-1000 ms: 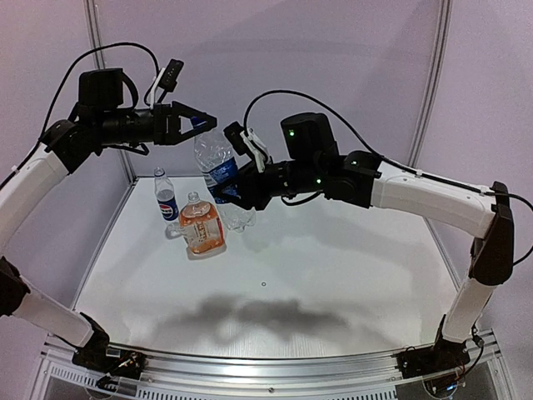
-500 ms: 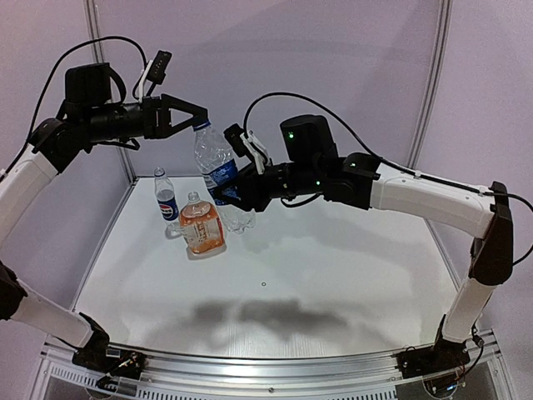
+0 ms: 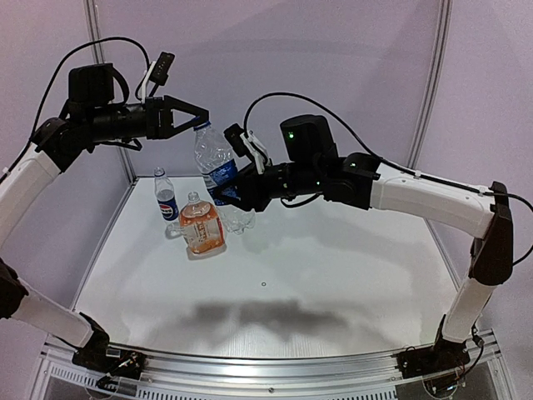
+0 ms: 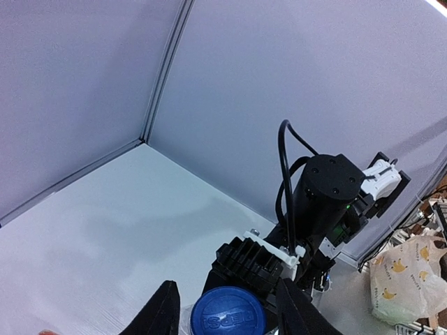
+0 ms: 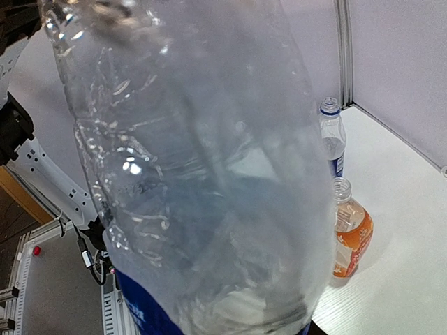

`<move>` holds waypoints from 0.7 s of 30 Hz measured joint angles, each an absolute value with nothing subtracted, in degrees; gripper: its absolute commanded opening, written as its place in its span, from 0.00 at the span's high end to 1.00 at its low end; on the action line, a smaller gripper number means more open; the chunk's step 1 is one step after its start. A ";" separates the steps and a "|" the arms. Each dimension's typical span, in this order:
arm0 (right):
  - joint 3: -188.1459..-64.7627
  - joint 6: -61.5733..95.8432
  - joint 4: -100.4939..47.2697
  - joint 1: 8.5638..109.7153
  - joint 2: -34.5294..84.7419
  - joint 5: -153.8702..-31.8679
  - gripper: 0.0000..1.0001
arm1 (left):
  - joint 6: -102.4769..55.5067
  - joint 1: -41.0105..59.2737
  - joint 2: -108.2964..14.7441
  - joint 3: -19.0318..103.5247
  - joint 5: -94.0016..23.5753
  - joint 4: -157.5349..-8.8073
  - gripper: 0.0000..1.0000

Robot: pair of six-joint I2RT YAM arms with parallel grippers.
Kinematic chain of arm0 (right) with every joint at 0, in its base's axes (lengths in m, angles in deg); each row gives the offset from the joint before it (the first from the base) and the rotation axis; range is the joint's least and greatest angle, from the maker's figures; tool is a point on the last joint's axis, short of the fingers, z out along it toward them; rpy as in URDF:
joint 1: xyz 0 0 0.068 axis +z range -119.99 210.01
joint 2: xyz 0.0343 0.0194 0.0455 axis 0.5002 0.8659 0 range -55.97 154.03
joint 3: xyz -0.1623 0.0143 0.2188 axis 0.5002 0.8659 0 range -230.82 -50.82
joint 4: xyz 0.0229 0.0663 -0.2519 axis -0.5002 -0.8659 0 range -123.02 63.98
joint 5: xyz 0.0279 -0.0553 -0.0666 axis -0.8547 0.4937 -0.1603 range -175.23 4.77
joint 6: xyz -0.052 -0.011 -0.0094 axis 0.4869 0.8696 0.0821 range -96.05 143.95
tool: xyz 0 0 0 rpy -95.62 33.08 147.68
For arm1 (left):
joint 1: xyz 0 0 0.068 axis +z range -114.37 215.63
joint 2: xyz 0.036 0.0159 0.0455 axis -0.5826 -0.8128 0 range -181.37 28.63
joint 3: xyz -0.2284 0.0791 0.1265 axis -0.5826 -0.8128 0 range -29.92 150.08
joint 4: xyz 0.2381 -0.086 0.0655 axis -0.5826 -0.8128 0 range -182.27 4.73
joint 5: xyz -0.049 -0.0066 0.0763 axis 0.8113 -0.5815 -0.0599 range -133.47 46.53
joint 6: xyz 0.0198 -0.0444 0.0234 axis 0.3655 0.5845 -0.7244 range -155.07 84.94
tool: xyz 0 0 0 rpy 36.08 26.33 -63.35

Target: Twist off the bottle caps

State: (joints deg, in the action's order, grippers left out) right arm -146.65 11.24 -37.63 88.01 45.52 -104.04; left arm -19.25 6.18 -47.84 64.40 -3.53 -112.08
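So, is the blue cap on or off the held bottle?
On: the blue cap sits atop the bottle, between fingers of the left tool.

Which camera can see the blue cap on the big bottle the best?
The left wrist camera. It looks straight down on the blue cap, big and round, sitting inside the left gripper. The top camera shows the cap only as a tiny speck. The right wrist camera sees just the clear bottle, no cap.

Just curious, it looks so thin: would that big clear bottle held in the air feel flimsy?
Probably: the bottle has crinkled, dented walls, so it likely squashes easily. It looks empty, so probably light.
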 measured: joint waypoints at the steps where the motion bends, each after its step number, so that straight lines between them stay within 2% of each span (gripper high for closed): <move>1: -146.65 11.06 -37.61 88.01 45.52 -104.04 0.65 | -19.21 6.18 -47.84 64.40 -3.53 -112.06 0.60; 7: -146.65 10.87 -37.59 88.01 45.52 -104.06 0.65 | -19.01 6.00 -47.84 64.38 -3.71 -112.02 0.66; 13: -147.09 10.80 -38.07 88.03 45.52 -101.96 0.68 | -19.01 5.85 -47.84 64.36 -5.21 -112.04 0.67; 21: -150.32 12.62 -39.91 88.84 48.51 -89.00 0.65 | -15.58 4.02 -49.19 65.45 -17.96 -114.31 0.69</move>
